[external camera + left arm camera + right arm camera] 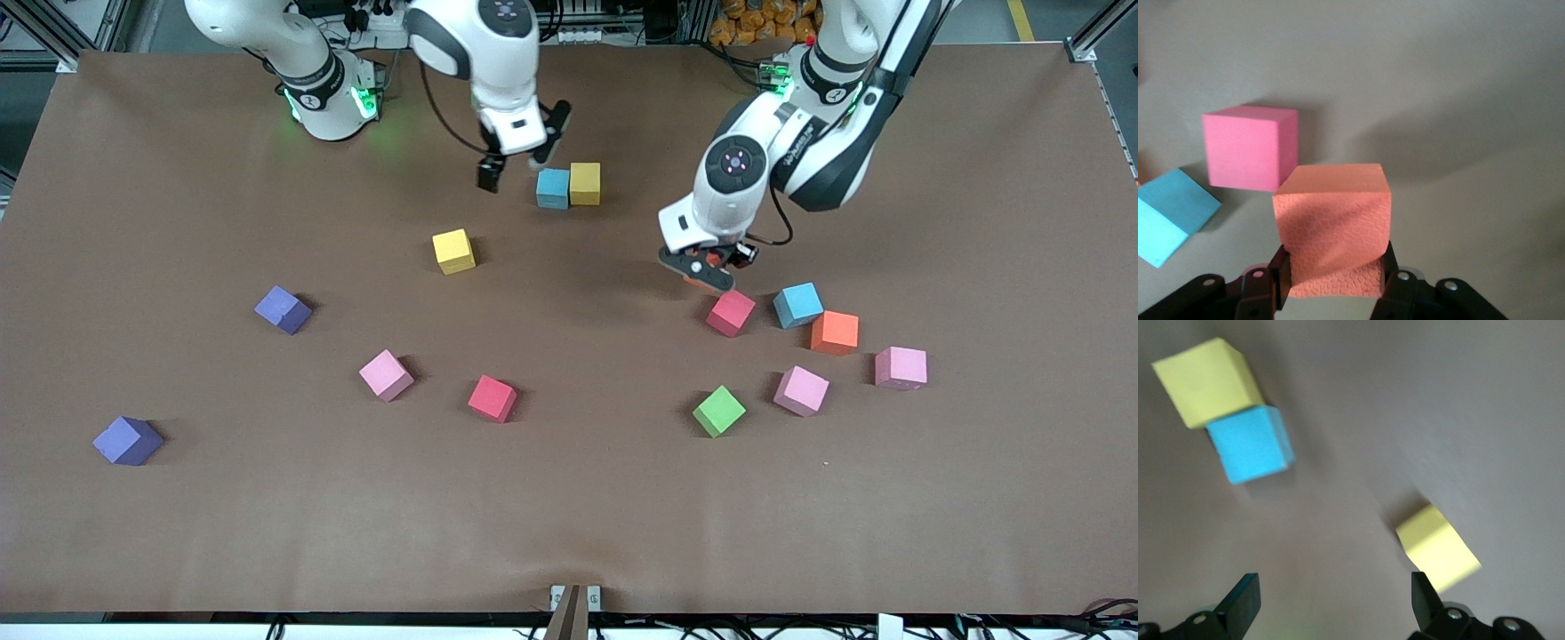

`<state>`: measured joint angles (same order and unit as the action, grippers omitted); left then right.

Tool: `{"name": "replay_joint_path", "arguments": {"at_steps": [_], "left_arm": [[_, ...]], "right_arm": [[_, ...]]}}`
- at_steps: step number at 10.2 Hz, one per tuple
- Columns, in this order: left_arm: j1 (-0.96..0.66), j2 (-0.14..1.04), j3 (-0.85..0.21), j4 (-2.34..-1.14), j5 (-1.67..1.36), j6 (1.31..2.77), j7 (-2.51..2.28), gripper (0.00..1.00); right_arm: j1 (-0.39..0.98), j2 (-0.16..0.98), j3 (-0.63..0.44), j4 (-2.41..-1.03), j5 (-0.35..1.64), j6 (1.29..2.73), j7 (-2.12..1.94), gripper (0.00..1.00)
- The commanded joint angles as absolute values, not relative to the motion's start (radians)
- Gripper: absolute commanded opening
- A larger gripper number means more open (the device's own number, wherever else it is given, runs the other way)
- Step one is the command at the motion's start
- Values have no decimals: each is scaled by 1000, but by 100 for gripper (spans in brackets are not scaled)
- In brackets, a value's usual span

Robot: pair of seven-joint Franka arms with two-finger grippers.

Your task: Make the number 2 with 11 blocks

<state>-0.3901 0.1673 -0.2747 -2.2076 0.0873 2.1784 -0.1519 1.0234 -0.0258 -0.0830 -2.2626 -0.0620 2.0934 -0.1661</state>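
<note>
My left gripper is shut on an orange block and holds it well above the table, beside a red block and a blue block. Another orange block lies by the blue one. My right gripper hangs open and empty over the table, next to a touching blue block and yellow block. A loose yellow block lies nearer the camera. No number 2 shape is in view.
Scattered on the brown table are two purple blocks, pink blocks, a red block and a green block.
</note>
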Motion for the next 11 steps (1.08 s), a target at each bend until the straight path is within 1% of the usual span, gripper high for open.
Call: {"name": "replay_joint_path", "arguments": {"at_steps": [1,3,4,6,7,9,11], "left_arm": [[-383,118,-356,-2253,90,2181,-127,0],[-385,121,-408,-2266,115,2195,-88,0],[-384,117,-432,-2295,130,2232,-57,0],[-383,115,-474,-2367,132,2359,4,0],[-383,114,-483,-2394,133,2414,43,0],[-383,101,-508,-2407,133,2430,70,0],[-397,107,-511,-2402,133,2434,71,0]], "right_arm": [[913,-147,-81,-2307,-67,2034,-169,100],[820,-193,-127,-2306,-67,2020,-167,100],[780,-215,-165,-2303,-67,2020,-167,100],[711,-238,-253,-2290,-66,2029,-166,100],[665,-236,-268,-2280,-64,2034,-164,100],[560,-194,-268,-2240,-40,2049,-155,100],[497,-105,-270,-2159,35,2052,-153,100]]}}
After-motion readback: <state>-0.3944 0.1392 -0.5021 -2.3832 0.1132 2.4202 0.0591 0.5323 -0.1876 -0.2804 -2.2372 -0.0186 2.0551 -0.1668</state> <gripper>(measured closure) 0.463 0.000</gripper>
